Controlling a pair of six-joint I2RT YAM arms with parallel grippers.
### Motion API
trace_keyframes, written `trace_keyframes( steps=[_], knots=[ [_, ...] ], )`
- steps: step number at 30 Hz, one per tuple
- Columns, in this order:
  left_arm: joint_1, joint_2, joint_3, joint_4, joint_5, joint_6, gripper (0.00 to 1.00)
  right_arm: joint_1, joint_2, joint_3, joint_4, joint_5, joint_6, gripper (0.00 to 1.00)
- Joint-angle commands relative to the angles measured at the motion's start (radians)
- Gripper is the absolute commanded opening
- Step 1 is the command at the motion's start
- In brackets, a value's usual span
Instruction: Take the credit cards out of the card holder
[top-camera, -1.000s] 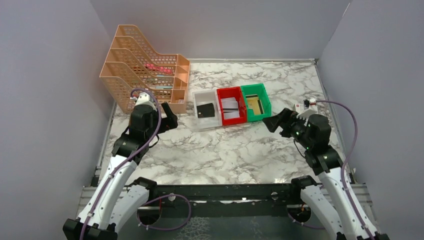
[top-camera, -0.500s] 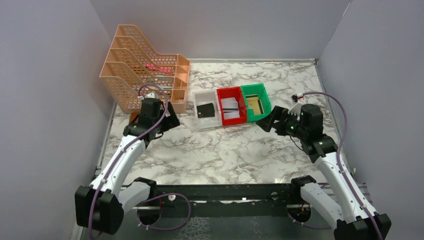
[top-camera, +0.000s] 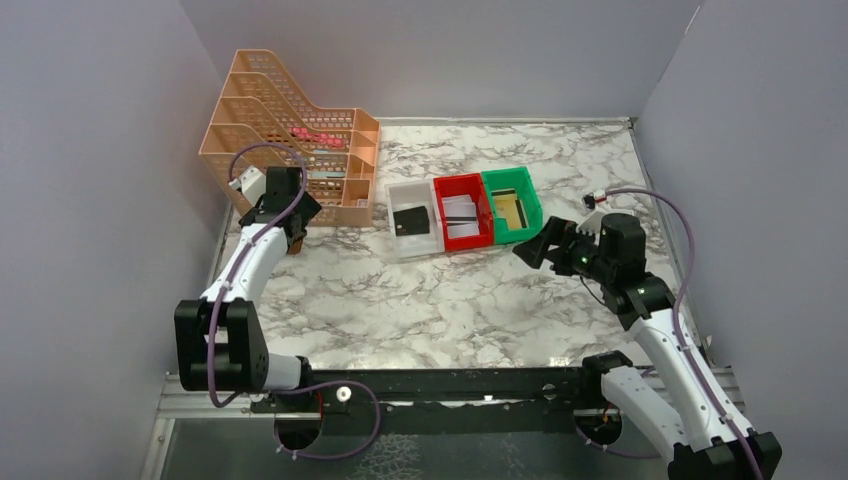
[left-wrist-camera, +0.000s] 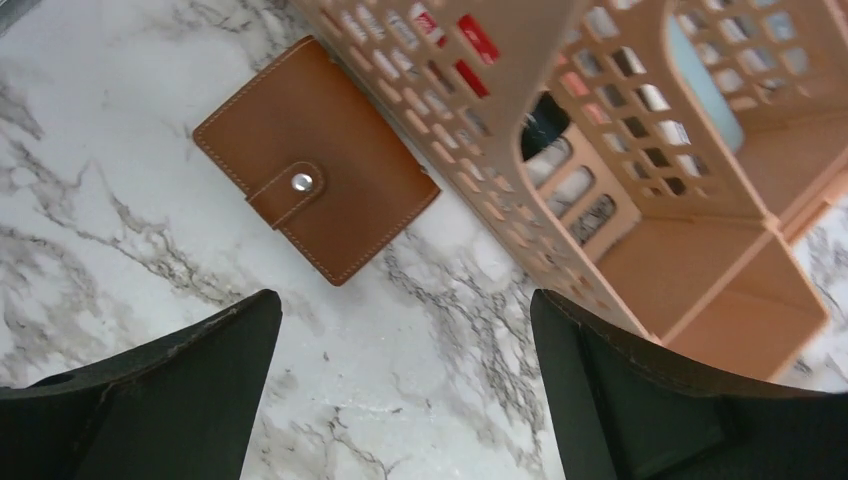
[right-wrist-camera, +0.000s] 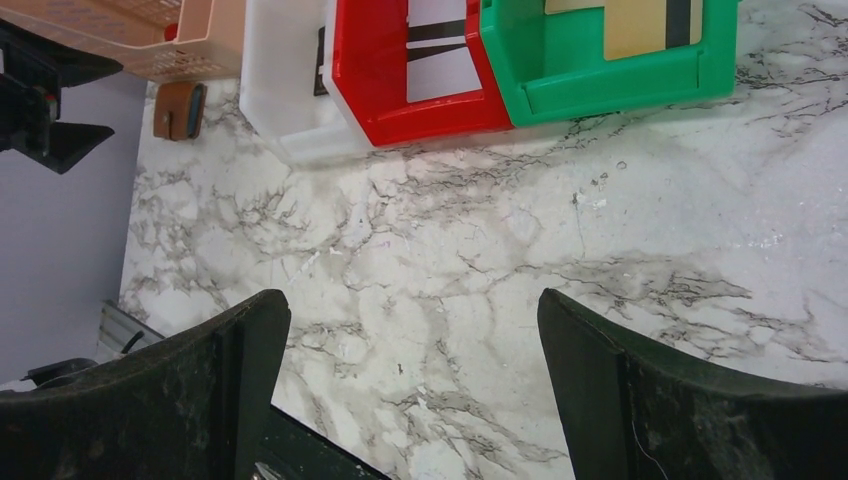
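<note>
The brown card holder (left-wrist-camera: 315, 185) lies shut on the marble table, tab snapped, right against the foot of the orange rack. It also shows as a small brown patch (top-camera: 297, 244) and far off in the right wrist view (right-wrist-camera: 178, 110). My left gripper (left-wrist-camera: 405, 305) hovers open just short of it, empty (top-camera: 293, 222). Credit cards lie in the bins: a black one (top-camera: 410, 220), white striped ones (top-camera: 460, 213) and a gold one (right-wrist-camera: 640, 25). My right gripper (top-camera: 530, 245) hangs open and empty over bare marble (right-wrist-camera: 412, 300), in front of the green bin.
An orange mesh file rack (top-camera: 290, 130) stands at the back left, close to my left fingers (left-wrist-camera: 640, 150). White (top-camera: 405, 247), red (top-camera: 440, 190) and green (top-camera: 533, 205) bins sit side by side mid-table. Grey walls close in left, right and behind.
My left arm has swung left and back toward the rack, ending over the card holder. The right gripper shifted slightly left, then held still. Both stayed open.
</note>
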Motion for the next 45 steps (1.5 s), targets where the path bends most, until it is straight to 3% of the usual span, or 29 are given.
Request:
trace_keyframes(
  steps=[1, 6, 9, 14, 23, 32, 45],
  knots=[
    [0.038, 0.053, -0.029, 0.023, -0.155, -0.112, 0.97, 0.0, 0.016, 0.026, 0.008, 0.017, -0.02, 0.99],
    [0.059, 0.065, -0.11, 0.108, -0.264, -0.163, 0.92, -0.001, 0.042, 0.015, 0.044, 0.017, -0.03, 0.99],
    [0.094, 0.075, -0.125, 0.2, -0.21, -0.1, 0.91, 0.0, 0.07, 0.016, 0.06, 0.006, -0.035, 0.99],
    [0.118, 0.144, -0.118, 0.222, -0.227, -0.104, 0.87, 0.0, 0.117, 0.008, 0.09, -0.016, -0.028, 0.99],
    [0.161, 0.309, -0.081, 0.174, -0.071, -0.116, 0.8, 0.0, 0.133, 0.008, 0.08, -0.003, -0.028, 0.99],
    [0.149, 0.236, -0.224, 0.189, 0.087, -0.057, 0.6, 0.0, 0.122, 0.022, 0.075, 0.011, -0.025, 0.99],
    [-0.292, -0.279, -0.587, 0.21, 0.196, -0.201, 0.56, 0.001, 0.076, 0.015, 0.049, 0.024, 0.018, 0.99]
  ],
)
